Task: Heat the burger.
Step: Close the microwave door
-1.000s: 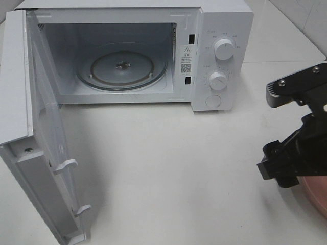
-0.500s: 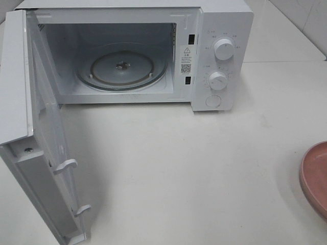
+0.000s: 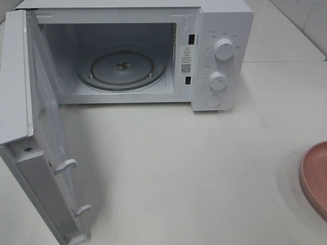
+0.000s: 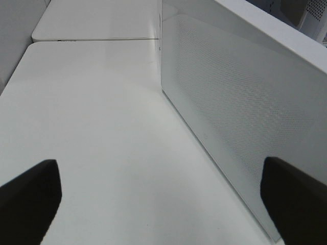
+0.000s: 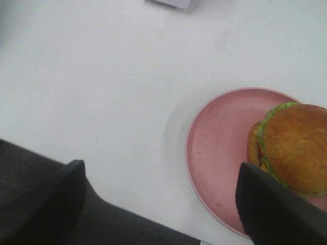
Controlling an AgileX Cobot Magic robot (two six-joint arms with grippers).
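Burger (image 5: 291,148) sits on pink plate (image 5: 225,158) at the bench's (image 3: 194,168) right edge, untouched. Right gripper (image 5: 158,204) hovers above, jaws spread, empty; left gripper (image 4: 158,199) jaws wide, empty. Centre over the bun before closing. Microwave (image 3: 219,56) door (image 3: 36,153) open; bench between clear

1. One white microwave (image 3: 153,51), with one open door (image 3: 36,132).
2. Two round dials (image 3: 225,49) on its panel.
3. One glass turntable (image 3: 121,65) inside.
4. One pink plate (image 5: 225,148).
5. One burger (image 5: 294,148).
6. Two pincers, the left pincer (image 4: 158,204) and the right pincer (image 5: 161,204).
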